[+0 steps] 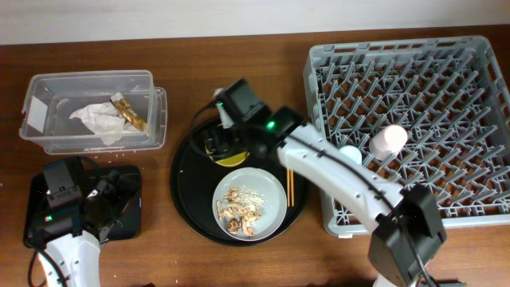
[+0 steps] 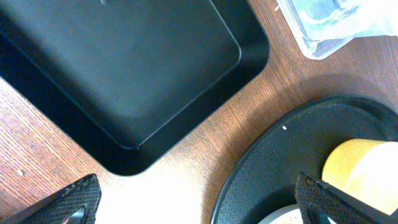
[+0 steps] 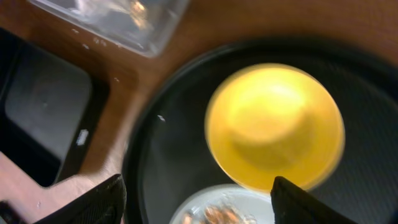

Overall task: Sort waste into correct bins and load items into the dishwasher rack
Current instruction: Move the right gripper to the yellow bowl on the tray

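Observation:
The clear box [image 1: 36, 88] holds the white napkin [image 1: 97, 121] and the brown-and-gold wrapper [image 1: 131, 115]. The flat black tray [image 1: 131, 207] lies under my left gripper [image 1: 111, 195], which is open and empty; in the left wrist view [image 2: 199, 205] it hangs over bare table beside that tray [image 2: 124, 62]. My right gripper [image 1: 223, 143] is open above the yellow bowl [image 3: 273, 127], fingers [image 3: 199, 202] not touching it. The grey-green plate [image 1: 271, 187] carries food scraps [image 1: 239, 209]. Chopsticks [image 1: 291, 187] lie right of it. The pink cup [image 1: 388, 141] and white cup [image 1: 349, 153] sit in the rack [image 1: 478, 119].
The bowl, plate and chopsticks rest on a large round black tray [image 1: 187, 191] in the middle of the wooden table. The rack fills the right side. The clear box and flat tray stand close together at the left.

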You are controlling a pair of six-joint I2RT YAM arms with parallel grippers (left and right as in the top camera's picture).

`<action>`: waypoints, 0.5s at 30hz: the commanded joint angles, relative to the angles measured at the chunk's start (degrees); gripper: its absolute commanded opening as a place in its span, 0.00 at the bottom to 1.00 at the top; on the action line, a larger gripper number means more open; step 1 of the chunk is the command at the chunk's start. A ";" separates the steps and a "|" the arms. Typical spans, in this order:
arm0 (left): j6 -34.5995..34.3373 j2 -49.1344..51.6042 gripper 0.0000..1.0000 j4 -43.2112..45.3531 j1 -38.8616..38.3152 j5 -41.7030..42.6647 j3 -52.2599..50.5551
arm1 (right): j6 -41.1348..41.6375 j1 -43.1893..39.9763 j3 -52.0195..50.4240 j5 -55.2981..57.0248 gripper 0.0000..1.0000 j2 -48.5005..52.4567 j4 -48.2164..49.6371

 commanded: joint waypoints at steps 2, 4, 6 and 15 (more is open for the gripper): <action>-0.57 -0.02 0.99 -0.07 0.35 0.22 0.00 | 0.39 2.86 2.27 4.85 0.75 4.00 1.57; -0.57 -0.02 0.99 -0.07 0.35 0.22 0.00 | -0.22 2.91 8.55 2.82 0.73 9.35 -5.14; -0.57 -0.02 0.99 -0.07 0.35 0.22 0.00 | -2.69 3.19 17.66 3.06 0.73 15.10 -14.38; -0.57 -0.02 0.99 -0.07 0.35 0.22 0.00 | -4.79 5.11 22.99 8.15 0.61 25.00 -13.99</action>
